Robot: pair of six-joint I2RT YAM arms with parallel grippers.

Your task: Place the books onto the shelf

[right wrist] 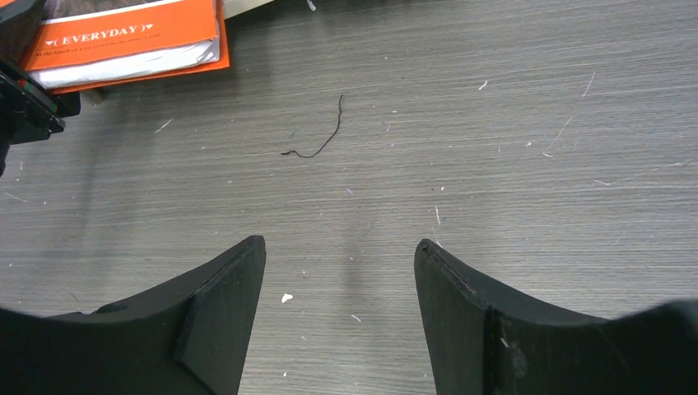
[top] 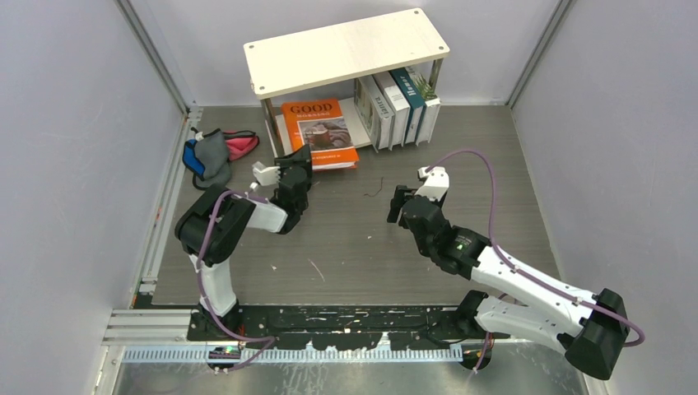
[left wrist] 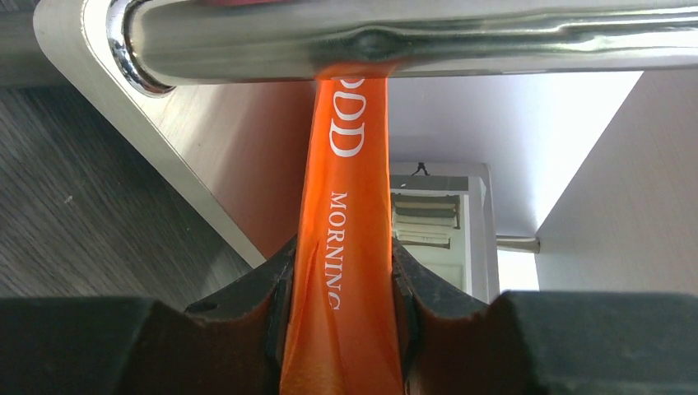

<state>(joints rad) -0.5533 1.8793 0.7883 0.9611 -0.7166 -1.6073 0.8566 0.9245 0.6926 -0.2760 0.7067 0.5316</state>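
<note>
1 orange book [top: 318,132] clamped in left pincer [left wrist: 339,265]; right pincer [right wrist: 339,276] gapes wide, empty.

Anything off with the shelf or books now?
Orange "GOOD MORNING" book lies cover-up, jutting from the lower board of the cream two-tier shelf, clamped in the left fingers; the four other books stand upright.
</note>
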